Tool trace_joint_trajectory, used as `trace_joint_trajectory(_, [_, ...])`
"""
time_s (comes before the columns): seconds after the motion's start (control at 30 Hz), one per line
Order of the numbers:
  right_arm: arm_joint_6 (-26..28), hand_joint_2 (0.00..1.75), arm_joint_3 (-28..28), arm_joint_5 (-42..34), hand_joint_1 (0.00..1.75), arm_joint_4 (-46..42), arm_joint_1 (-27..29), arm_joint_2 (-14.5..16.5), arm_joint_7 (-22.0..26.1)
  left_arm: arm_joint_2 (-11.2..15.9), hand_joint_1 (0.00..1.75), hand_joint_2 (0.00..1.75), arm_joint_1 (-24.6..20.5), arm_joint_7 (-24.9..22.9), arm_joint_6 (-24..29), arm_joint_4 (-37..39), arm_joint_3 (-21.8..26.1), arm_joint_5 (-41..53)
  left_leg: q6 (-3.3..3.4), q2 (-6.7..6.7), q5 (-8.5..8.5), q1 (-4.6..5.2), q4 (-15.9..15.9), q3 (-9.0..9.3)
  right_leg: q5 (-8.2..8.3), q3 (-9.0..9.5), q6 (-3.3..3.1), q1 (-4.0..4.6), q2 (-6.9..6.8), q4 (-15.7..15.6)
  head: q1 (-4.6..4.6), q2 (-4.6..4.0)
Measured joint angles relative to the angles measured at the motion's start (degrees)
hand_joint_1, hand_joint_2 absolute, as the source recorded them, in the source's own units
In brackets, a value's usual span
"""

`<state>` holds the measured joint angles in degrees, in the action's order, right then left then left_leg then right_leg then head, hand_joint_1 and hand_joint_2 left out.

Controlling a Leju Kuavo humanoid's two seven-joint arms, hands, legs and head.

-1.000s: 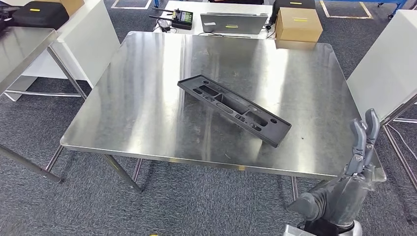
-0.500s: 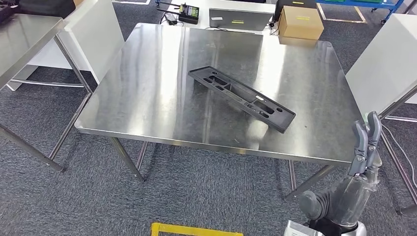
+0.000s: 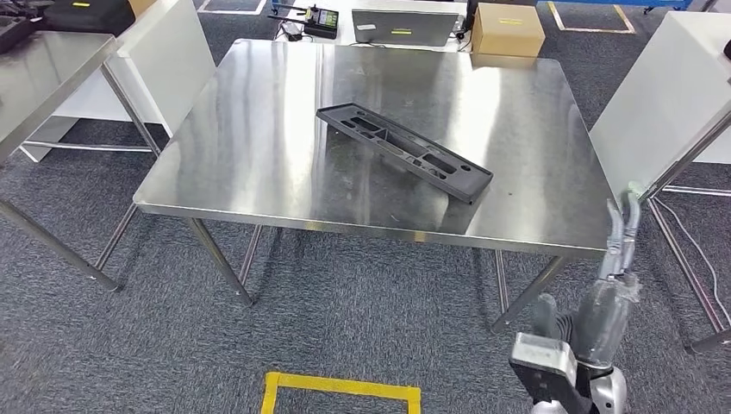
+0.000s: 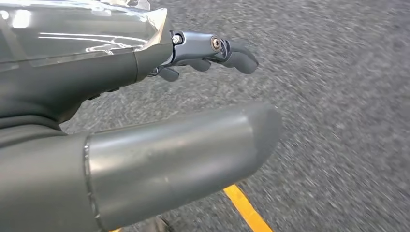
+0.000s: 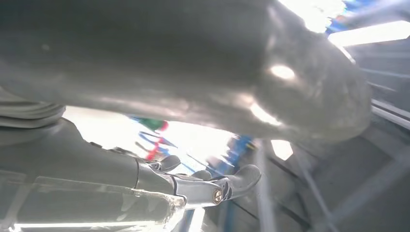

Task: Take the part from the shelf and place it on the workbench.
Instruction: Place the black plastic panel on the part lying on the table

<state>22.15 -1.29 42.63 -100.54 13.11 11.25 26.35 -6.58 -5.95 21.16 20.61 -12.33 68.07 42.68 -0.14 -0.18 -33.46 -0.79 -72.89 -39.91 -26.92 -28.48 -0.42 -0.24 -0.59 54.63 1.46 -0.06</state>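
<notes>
Long black part [image 3: 403, 152] flat on the shiny workbench [image 3: 259, 164], slanting across the middle of the frame, touched by no hand. Right hand [image 3: 616, 259] low at the lower right, off the table edge, fingers straight and apart, holding nothing. Left hand [image 4: 145, 121] over grey carpet [image 4: 338, 96] near a yellow line [image 4: 246, 210], fingers slightly curled, holding nothing.

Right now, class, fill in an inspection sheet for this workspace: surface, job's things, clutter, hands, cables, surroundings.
Surface: steel workbench, shiny, bare apart from the part.
Job's things: long black part lies flat on the workbench, diagonally, near its middle.
Clutter: cardboard box, laptop and a small device on the far table.
Hands: right hand raised beside the workbench's near right corner, holding nothing; left hand over the carpet, holding nothing.
Cables: one on the floor at right.
Surroundings: grey carpet, yellow floor tape, white panels, second steel table.
</notes>
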Motion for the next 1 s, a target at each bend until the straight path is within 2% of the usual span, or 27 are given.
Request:
trace_joint_trajectory(0.03, [0.0,0.0,-1.2,0.2,0.0,2.6,-0.7,0.3,-0.1,0.0,0.0,0.0,0.0,0.0,0.3,0.0,0.2,-0.3,-0.15,0.01,0.72,-0.18,-1.0,0.58,0.65,-0.78,0.18,0.02,-0.05,0.1,-0.01,0.01])
trace_joint_trajectory(0.07, [0.0,0.0,-2.5,0.1,0.0,5.5,-1.6,0.5,0.0,-0.1,0.0,0.0,0.0,0.0,0.6,0.0,0.4,-0.7,-0.27,0.01,2.3,-0.42,0.0,2.15,1.24,-1.58,0.42,-0.02,-0.08,0.3,-0.02,0.01])
trace_joint_trajectory(0.1, [0.1,0.0,-3.8,-0.3,0.0,8.6,-2.6,0.7,0.5,-0.1,0.0,0.0,-0.1,0.0,0.9,0.0,0.7,-1.0,-0.43,0.02,3.83,-0.71,3.0,4.72,1.72,-2.36,0.73,-0.08,-0.08,0.7,-0.02,0.0])
trace_joint_trajectory(0.13, [0.1,0.0,-5.2,-0.9,0.0,11.8,-3.7,0.8,1.1,-0.3,0.0,0.0,-0.1,0.0,1.2,0.0,0.9,-1.3,-0.67,-0.01,4.38,-0.9,6.9,7.68,2.11,-3.27,1.08,-0.03,-0.06,1.2,-0.04,0.0])
trace_joint_trajectory(0.17, [0.2,0.0,-6.7,-1.6,0.0,15.4,-4.9,0.9,1.8,-0.4,0.0,0.0,-0.2,0.0,1.5,0.0,1.2,-1.6,-0.7,-0.13,4.26,-0.93,10.6,10.12,2.44,-4.06,1.49,0.05,-0.06,1.8,0.0,0.0])
trace_joint_trajectory(0.2, [0.3,0.0,-8.1,-2.2,0.0,19.1,-6.2,1.0,2.5,-0.5,0.0,0.0,-0.2,0.0,1.8,0.0,1.5,-1.9,-0.58,-0.23,3.68,-0.84,13.2,11.62,2.76,-4.67,1.95,0.15,-0.09,2.3,0.06,0.01])
trace_joint_trajectory(0.23, [0.5,0.0,-9.4,-2.9,0.0,22.9,-7.6,1.0,3.0,-0.6,0.0,0.0,-0.3,0.0,2.1,-0.1,1.8,-2.2,-0.22,-0.32,3.14,-0.56,14.5,12.05,3.17,-5.11,2.4,0.22,-0.13,2.5,0.11,0.01])
trace_joint_trajectory(0.3, [0.7,0.0,-12.1,-4.5,0.0,31.3,-10.5,0.8,3.8,-0.7,0.0,0.0,-0.2,0.1,2.6,-0.1,2.6,-2.9,1.22,-0.14,3.77,-0.19,14.9,11.09,3.86,-5.67,3.22,0.05,-0.18,2.6,0.2,0.01])
trace_joint_trajectory(0.33, [1.0,0.0,-13.4,-5.3,0.0,36.1,-12.1,0.6,3.7,-0.8,0.0,0.0,-0.2,0.1,2.9,-0.2,2.9,-3.3,2.02,0.03,4.4,-0.07,15.0,10.42,3.34,-6.23,3.33,-0.04,-0.13,3.1,0.2,0.01])
trace_joint_trajectory(0.37, [1.5,0.0,-14.8,-5.8,0.0,41.2,-13.7,0.2,3.2,-0.8,0.0,0.0,-0.3,0.1,3.3,-0.2,3.3,-3.5,2.79,0.21,5.16,-0.02,15.1,9.58,1.8,-7.07,3.2,-0.14,-0.06,4.6,0.23,0.01])
trace_joint_trajectory(0.4, [2.3,0.0,-16.1,-6.1,0.0,46.5,-15.3,-0.3,2.4,-0.8,0.0,0.0,-0.3,0.2,3.5,-0.3,3.7,-3.7,3.4,0.35,5.97,0.04,15.2,8.67,-0.58,-8.13,2.87,-0.24,0.03,7.2,0.27,0.0])
trace_joint_trajectory(0.47, [3.3,0.0,-18.2,-6.1,0.0,56.2,-17.8,-1.4,-0.6,-0.8,0.0,0.0,-0.3,0.2,3.9,-0.3,4.2,-3.8,3.94,0.34,7.57,0.3,15.1,6.73,-5.49,-10.22,2.42,-0.35,0.24,14.6,0.28,0.0])
trace_joint_trajectory(0.5, [2.8,0.0,-19.2,-6.3,0.0,60.5,-18.6,-1.9,-2.8,-0.9,0.0,0.0,-0.2,0.2,4.0,-0.3,4.4,-3.8,3.96,0.33,8.37,0.39,15.1,5.76,-6.62,-10.5,2.65,-0.37,0.31,17.6,0.28,0.0])
trace_joint_trajectory(0.53, [1.9,0.0,-20.1,-6.6,0.0,64.4,-19.2,-2.3,-5.5,-0.9,0.0,0.0,-0.2,0.2,4.2,-0.3,4.5,-3.8,3.91,0.31,9.13,0.44,15.0,4.83,-6.66,-9.94,3.13,-0.38,0.36,19.0,0.28,0.0])
trace_joint_trajectory(0.57, [0.8,0.0,-21.0,-6.8,0.0,67.8,-19.5,-2.6,-8.6,-1.0,0.0,0.0,-0.1,0.2,4.3,-0.3,4.7,-3.8,3.82,0.27,9.84,0.46,15.0,3.99,-5.82,-8.3,3.72,-0.39,0.37,18.1,0.28,0.0])
trace_joint_trajectory(0.6, [-0.1,0.0,-21.8,-6.8,0.0,70.8,-19.6,-2.9,-12.0,-1.1,0.0,0.0,-0.1,0.2,4.5,-0.3,4.9,-3.9,3.68,0.21,10.51,0.45,14.9,3.24,-4.71,-5.56,4.2,-0.41,0.37,15.0,0.3,0.0])
trace_joint_trajectory(0.63, [-0.9,0.0,-22.6,-6.9,0.0,73.3,-19.6,-3.0,-15.0,-1.2,0.0,0.0,-0.1,0.1,4.6,-0.3,5.1,-4.0,3.46,0.14,11.11,0.48,14.9,2.67,-4.12,-2.15,4.32,-0.39,0.37,10.4,0.3,0.0])
trace_joint_trajectory(0.67, [-1.7,0.0,-23.2,-7.0,0.0,75.4,-19.5,-3.2,-17.7,-1.3,0.0,0.0,-0.1,0.1,4.7,-0.3,5.2,-4.1,3.16,0.09,11.7,0.53,14.9,2.24,-4.01,0.96,4.15,-0.23,0.38,5.9,0.28,0.01])
trace_joint_trajectory(0.7, [-2.3,0.0,-23.8,-6.9,0.0,77.3,-19.3,-3.3,-20.4,-1.4,0.0,0.0,-0.1,0.0,4.8,-0.3,5.4,-4.3,2.79,0.11,12.31,0.59,15.0,2.0,-4.16,2.99,3.76,-0.04,0.39,2.5,0.27,0.01])
trace_joint_trajectory(0.73, [-2.8,0.0,-24.3,-6.5,0.0,78.9,-19.0,-3.4,-23.2,-1.5,0.0,0.0,-0.1,-0.1,4.9,-0.3,5.6,-4.4,2.41,0.16,12.88,0.63,15.1,1.89,-4.44,3.92,3.28,0.2,0.41,0.6,0.25,0.01])
trace_joint_trajectory(0.77, [-3.1,0.0,-24.6,-5.8,0.0,80.4,-18.6,-3.5,-26.5,-1.6,0.0,0.0,-0.1,-0.2,5.0,-0.3,5.7,-4.4,2.01,0.21,13.44,0.63,15.3,1.89,-4.31,3.85,2.82,0.43,0.42,0.2,0.24,0.02])
trace_joint_trajectory(0.8, [-3.3,0.0,-24.8,-5.0,0.0,81.8,-18.0,-3.5,-30.3,-1.6,0.0,0.0,-0.1,-0.4,5.2,-0.3,5.8,-4.5,1.63,0.22,13.83,0.56,15.5,1.87,-3.82,3.38,2.31,0.26,0.39,0.2,0.22,0.02])
trace_joint_trajectory(0.83, [-3.5,0.0,-24.9,-4.3,0.0,82.9,-17.6,-3.5,-33.6,-1.7,0.0,0.0,-0.1,-0.7,5.4,-0.3,5.9,-4.5,1.35,0.15,13.24,0.45,15.2,1.59,-3.23,2.96,1.78,0.07,0.32,0.2,0.19,0.02])
trace_joint_trajectory(0.87, [-3.8,0.0,-25.0,-3.6,0.0,83.8,-17.2,-3.4,-36.3,-1.7,0.0,0.0,0.0,-1.0,5.6,-0.3,5.9,-4.4,1.11,0.09,11.48,0.34,14.1,1.14,-2.51,2.42,1.15,-0.18,0.25,0.1,0.14,0.02])
trace_joint_trajectory(0.9, [-4.0,0.0,-25.0,-2.9,0.0,84.6,-16.9,-3.3,-37.9,-1.8,0.0,0.0,0.1,-1.3,5.9,-0.3,6.0,-4.2,0.9,0.01,8.55,0.22,11.8,0.44,-1.7,1.7,0.63,-0.42,0.19,0.0,0.07,0.02])
trace_joint_trajectory(0.97, [-4.2,0.0,-25.0,-1.9,0.0,85.7,-16.6,-3.0,-39.2,-1.9,0.0,0.0,0.0,-2.2,6.5,-0.3,6.0,-3.6,0.4,-0.03,2.17,0.04,4.8,-1.0,-0.26,0.05,0.05,-0.35,0.13,0.1,0.0,0.02])
trace_joint_trajectory(1.0, [-4.2,0.0,-25.0,-1.7,0.0,86.2,-16.6,-2.9,-39.4,-2.0,0.0,0.0,0.0,-2.6,6.8,-0.3,6.0,-3.2,0.08,-0.04,0.68,-0.09,1.3,-1.31,0.46,-0.75,0.09,-0.31,0.07,0.1,-0.01,0.02])
